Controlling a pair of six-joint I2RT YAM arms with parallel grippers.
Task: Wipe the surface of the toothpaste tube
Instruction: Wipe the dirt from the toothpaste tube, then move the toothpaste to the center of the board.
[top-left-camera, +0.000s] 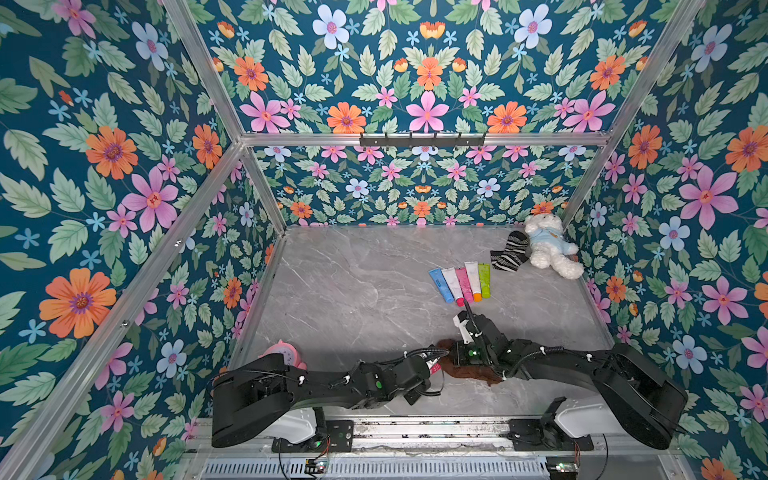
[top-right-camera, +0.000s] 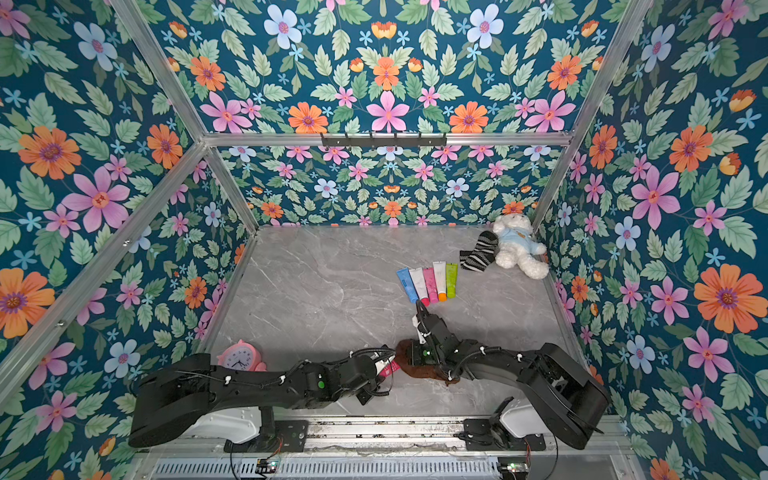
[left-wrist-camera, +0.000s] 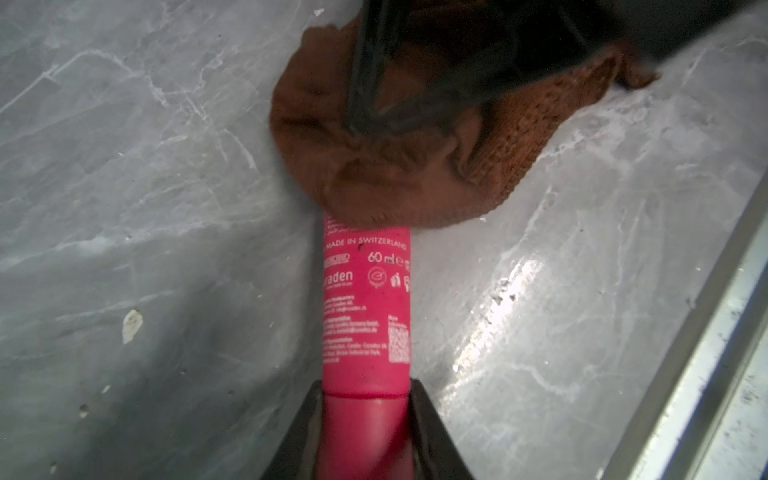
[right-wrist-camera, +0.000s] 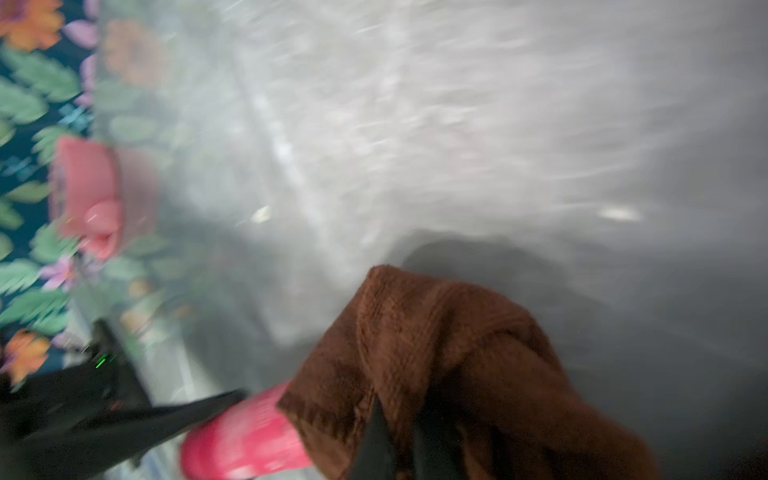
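Magenta toothpaste tube with white print, brown cloth, grey marbled table, teal floral walls, black-white striped sock at two o'clock

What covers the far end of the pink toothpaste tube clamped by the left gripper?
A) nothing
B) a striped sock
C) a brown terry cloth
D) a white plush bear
C: the brown terry cloth, pinched by the right gripper, drapes over the end of the pink toothpaste tube opposite the left gripper.
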